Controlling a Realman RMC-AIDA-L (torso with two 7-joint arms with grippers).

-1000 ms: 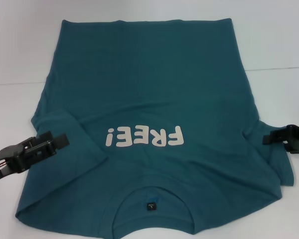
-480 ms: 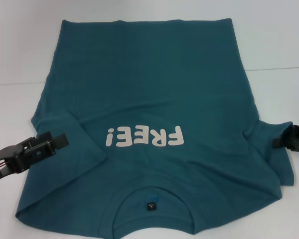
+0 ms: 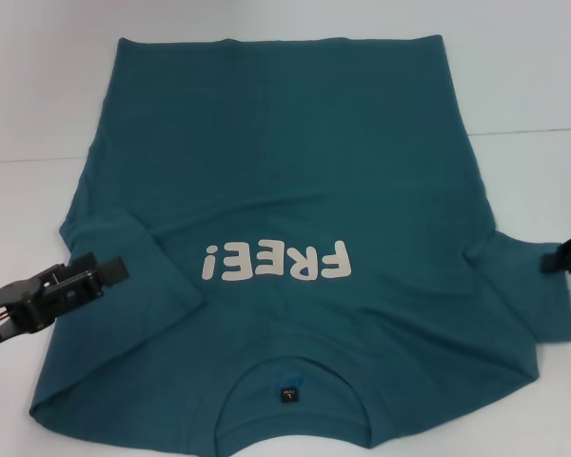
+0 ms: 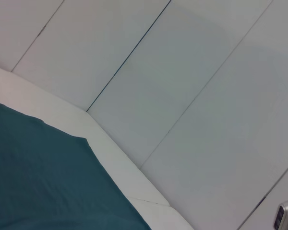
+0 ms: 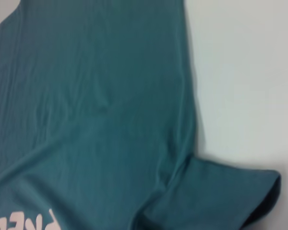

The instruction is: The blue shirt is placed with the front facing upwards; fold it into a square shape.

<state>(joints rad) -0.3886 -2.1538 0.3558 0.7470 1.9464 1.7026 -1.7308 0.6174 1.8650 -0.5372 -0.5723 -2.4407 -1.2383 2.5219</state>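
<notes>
Two grippers flank the blue shirt (image 3: 285, 238), which lies flat and front-up on the white table (image 3: 38, 86), its "FREE!" print (image 3: 274, 262) showing and its neck label (image 3: 288, 392) at the near edge. The left gripper (image 3: 109, 270) sits over the shirt's left sleeve, the shirt body stretching off to its right; its fingers are apart. The right gripper (image 3: 563, 259) sits at the right sleeve's outer edge, mostly out of view, closed on the cloth.

Pretty bright, even light w/ barely any shadows, no glare on the table (image 3: 533, 76). Right wrist view's kinda soft/blurry tho.
</notes>
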